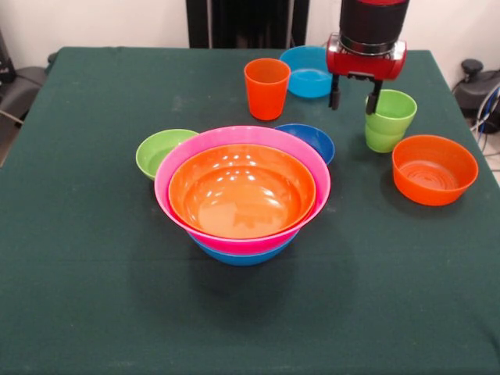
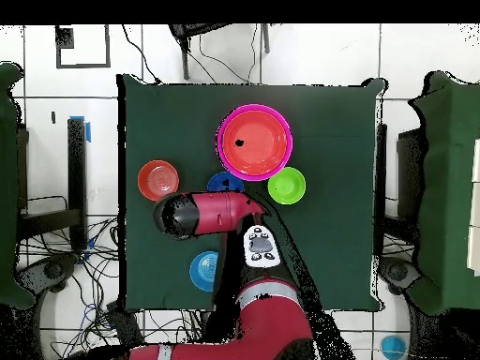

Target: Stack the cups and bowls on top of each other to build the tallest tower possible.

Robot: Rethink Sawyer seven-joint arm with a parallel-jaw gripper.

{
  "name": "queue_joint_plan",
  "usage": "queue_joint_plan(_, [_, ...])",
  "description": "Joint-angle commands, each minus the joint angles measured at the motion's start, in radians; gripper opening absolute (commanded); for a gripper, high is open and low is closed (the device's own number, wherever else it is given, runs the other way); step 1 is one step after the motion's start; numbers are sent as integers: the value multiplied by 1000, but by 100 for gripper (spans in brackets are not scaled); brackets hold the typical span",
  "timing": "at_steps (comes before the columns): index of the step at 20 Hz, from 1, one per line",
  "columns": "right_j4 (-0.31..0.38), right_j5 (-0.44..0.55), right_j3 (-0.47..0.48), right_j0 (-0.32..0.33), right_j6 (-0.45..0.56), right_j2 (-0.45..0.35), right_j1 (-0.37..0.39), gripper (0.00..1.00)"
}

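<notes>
A: Front view. Gripper (image 1: 353, 95) hangs just above the desk (image 1: 78, 273), fingers (image 1: 334, 92) spread and empty, nothing between them. The finger on the picture's right sits at the left rim of the stacked green cups (image 1: 388, 119).

B: So the cups are the target?

A: My read, yes. One green cup is nested in the other, at 2 o'clock from the tower (image 1: 242, 195). The tower is orange bowl in pink in blue, mid-desk.

B: How do you take it cleanly?

A: Shift toward 3 o'clock so the fingers straddle one wall or the whole rim, then drop and close. Right now it's off-centre, so closing would only nudge the cups.

B: Neighbours?

A: Orange cup (image 1: 266, 87) at 12 from the tower, light blue bowl (image 1: 310, 72) just behind it. Dark blue bowl (image 1: 310, 139) is tucked against the tower's far rim, small green bowl (image 1: 160, 151) at 9 to 10. Small orange bowl (image 1: 434, 169) lies near the cups, toward the desk's 3 o'clock edge.

B: Room?

A: The near half of the desk is open. Carry path to the tower passes over the dark blue bowl, so lift high first.

B: Overhead?

A: The arm (image 2: 211, 214) covers the cups, and the fingers aren't visible there. Tower (image 2: 254, 142) is at 12 to 1 of centre, with the green bowl (image 2: 286, 186) and dark blue bowl (image 2: 223, 182) at its lower side. Orange bowl (image 2: 157, 180) is at 9, close to the desk (image 2: 337, 262) edge. Light blue bowl (image 2: 203, 271) is at 7. The 3 to 5 sector is free.
</notes>
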State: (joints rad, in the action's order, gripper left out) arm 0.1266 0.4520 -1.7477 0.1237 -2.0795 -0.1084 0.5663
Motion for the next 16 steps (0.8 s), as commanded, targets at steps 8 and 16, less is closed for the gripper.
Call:
queue_joint_plan(8, [20,107,-92,-13,-18,-26,111,100])
queue_joint_plan(16, [3,212,-121,18,15,-48,209,100])
